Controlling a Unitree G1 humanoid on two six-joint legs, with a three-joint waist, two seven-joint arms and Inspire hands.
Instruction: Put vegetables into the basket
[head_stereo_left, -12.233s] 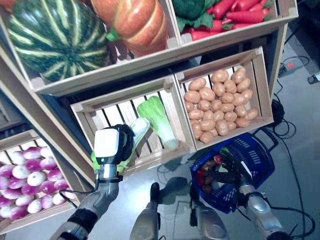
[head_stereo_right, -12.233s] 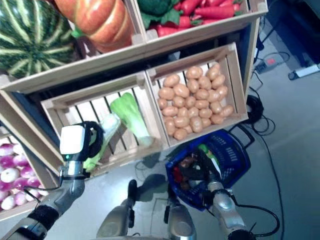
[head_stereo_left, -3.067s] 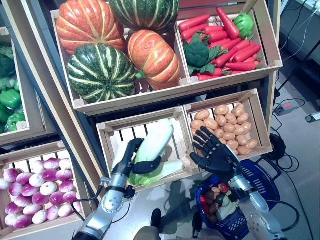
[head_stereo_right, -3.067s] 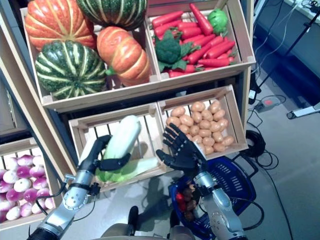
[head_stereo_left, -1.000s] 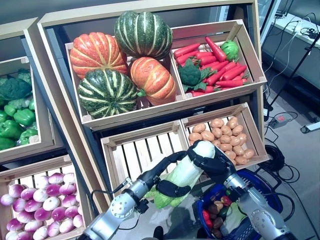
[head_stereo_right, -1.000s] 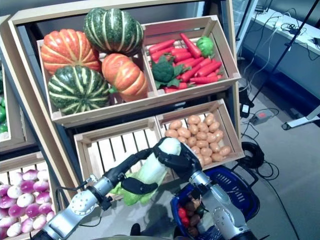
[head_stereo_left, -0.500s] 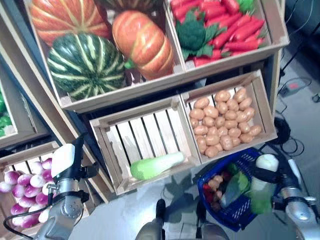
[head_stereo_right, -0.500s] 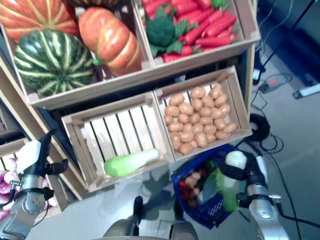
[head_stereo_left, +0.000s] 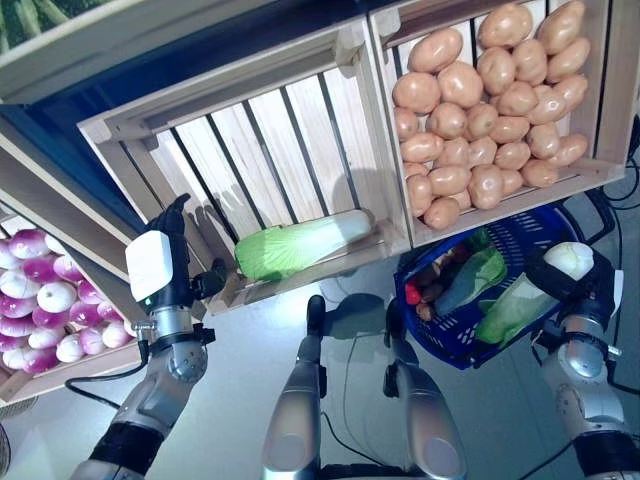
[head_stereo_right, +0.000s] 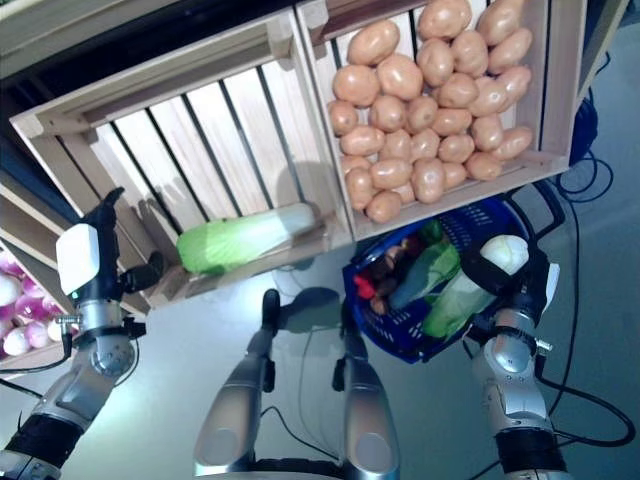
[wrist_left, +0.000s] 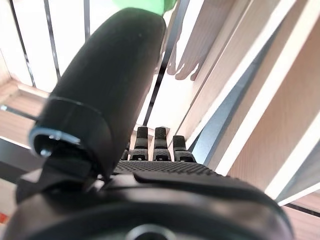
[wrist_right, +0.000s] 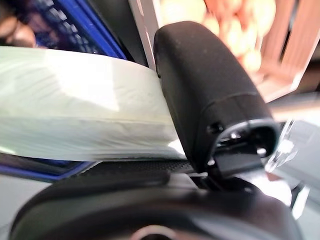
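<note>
My right hand (head_stereo_left: 592, 287) is shut on a pale green-white cabbage (head_stereo_left: 528, 300) and holds it tilted over the right rim of the blue basket (head_stereo_left: 445, 352), leafy end pointing into it. In the right wrist view the thumb (wrist_right: 210, 90) curls over the cabbage (wrist_right: 75, 100). The basket stands on the floor and holds a green leafy vegetable (head_stereo_left: 467, 280) and small red and brown vegetables (head_stereo_left: 414, 293). My left hand (head_stereo_left: 160, 265) is open and empty, fingers straight, at the front left corner of the slatted crate (head_stereo_left: 250, 130). A second cabbage (head_stereo_left: 300, 243) lies in that crate, to its right.
The wooden stand's crates rise behind the basket; a potato crate (head_stereo_left: 600, 170) overhangs the basket's far rim. A crate of purple-white turnips (head_stereo_left: 40, 300) sits low on the left. Grey floor (head_stereo_left: 230, 400) lies in front.
The view has shifted down and closer. My right hand has closed on the cabbage and now holds it slanting over the basket's right rim. My left hand has moved in to the crate's corner.
</note>
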